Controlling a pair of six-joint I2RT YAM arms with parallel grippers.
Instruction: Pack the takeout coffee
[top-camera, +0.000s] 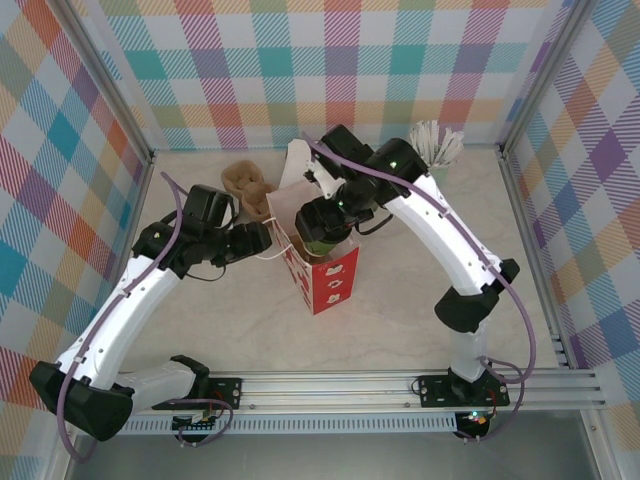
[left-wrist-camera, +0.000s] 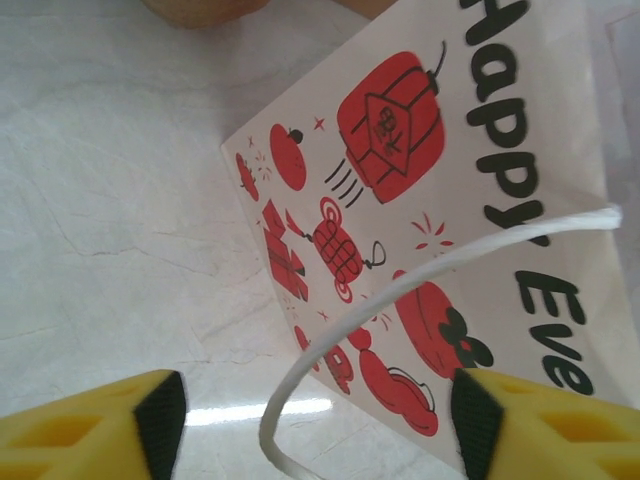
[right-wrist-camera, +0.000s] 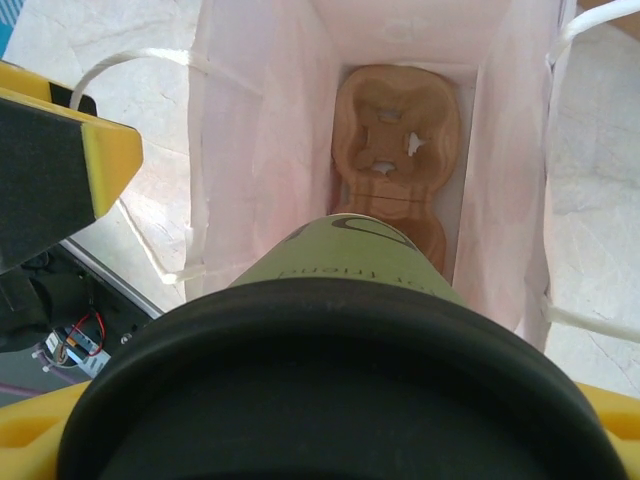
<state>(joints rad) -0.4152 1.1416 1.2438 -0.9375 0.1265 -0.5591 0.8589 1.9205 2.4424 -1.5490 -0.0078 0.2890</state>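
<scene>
So the takeout coffee (top-camera: 322, 241) is a green cup with a black lid (right-wrist-camera: 330, 390) on it, and it sits right at the open mouth of the paper bag (top-camera: 327, 282), roughly mid-table. The right gripper (top-camera: 328, 228) is clamped on it, one finger on each side. From the top view I honestly can't tell how far down into the bag the cup is.

The right wrist view gives you what the overhead can't: you look down past the lid and the cup's green side (right-wrist-camera: 350, 265) straight into the bag, and there's a brown cardboard cup carrier (right-wrist-camera: 395, 140) lying flat on the bottom.

The left wrist view has the bag's outside (left-wrist-camera: 420, 200) instead, white with red lantern drawings and black lettering. The left gripper (left-wrist-camera: 320, 420) has its yellow fingers spread wide, and the white string handle (left-wrist-camera: 400, 290) loops between them without being pinched.

Overhead, that left gripper (top-camera: 255, 243) sits just beside the bag's left side. Behind the bag is another brown carrier (top-camera: 245, 185), and a bunch of white sticks (top-camera: 437, 141) is off at the back right.
</scene>
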